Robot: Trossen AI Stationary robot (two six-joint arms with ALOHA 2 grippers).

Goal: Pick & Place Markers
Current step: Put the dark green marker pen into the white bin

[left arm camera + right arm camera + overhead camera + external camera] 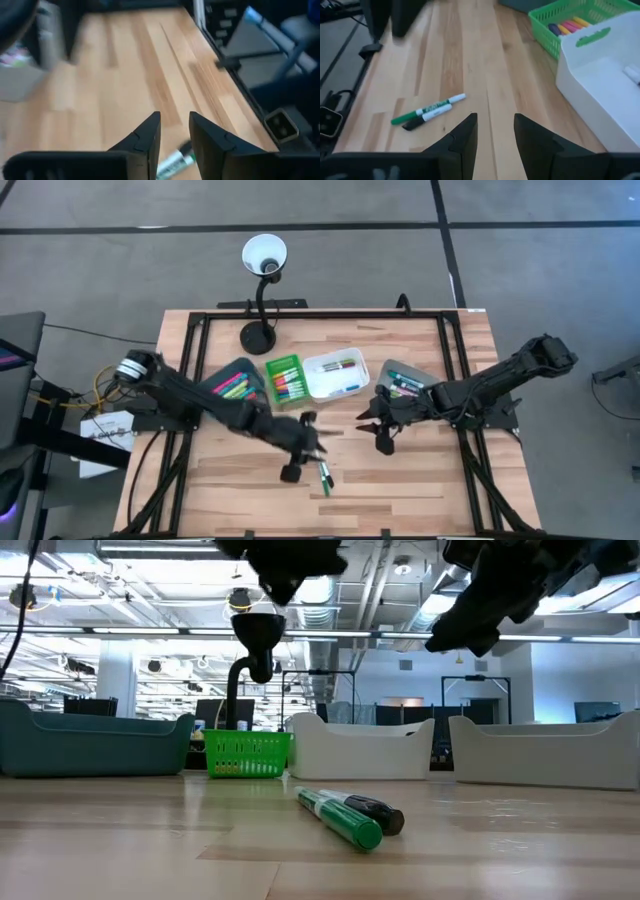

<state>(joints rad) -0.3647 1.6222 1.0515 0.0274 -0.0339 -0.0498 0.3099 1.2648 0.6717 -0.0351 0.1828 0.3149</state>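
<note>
My left gripper (303, 448) hung above the worktop (420, 490), fingers (145, 142) parted by a narrow gap with nothing between them. Just beside it lay two markers (325, 476), a green one (340, 817) and a black-capped one (375, 812), side by side and touching. Print ran along their barrels, too small to read. My right gripper (381, 423) hovered near the white bin (336, 376), also slightly open and empty. More markers filled the green basket (285, 380) beside that bin. Their labels could not be read.
</note>
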